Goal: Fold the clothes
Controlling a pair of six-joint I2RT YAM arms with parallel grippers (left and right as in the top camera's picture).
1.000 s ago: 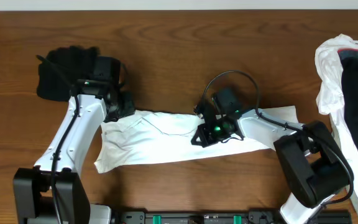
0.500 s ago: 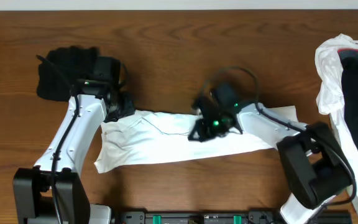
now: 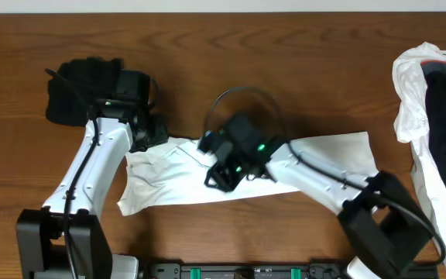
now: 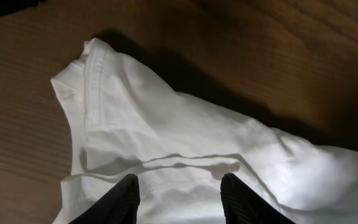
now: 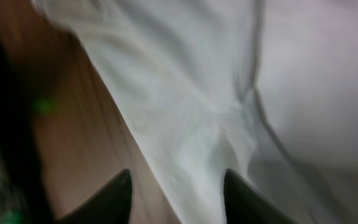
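Brown wood-grain table (image 3: 285, 54) carries everything. Across its middle, toward the front edge, lies the white T-shirt (image 3: 169, 178), drawn into a long band running left to right. A heap of white and dark clothes (image 3: 432, 93) waits at the right edge, and a small black garment (image 3: 72, 85) sits near the back-left corner. Over the last second the right gripper (image 5: 178, 193) has swept leftward along the band, from its middle to left of centre, leaving the shirt's right end uncovered and fairly flat; its jaws stand apart over blurred cloth, holding nothing that can be made out. The left gripper (image 4: 179, 196) has stayed at the collar end, fingers spread well above a hem ridge, gripping nothing. The sweep reads as smoothing or reaching for a new hold; the crosswise fold seems not yet made.
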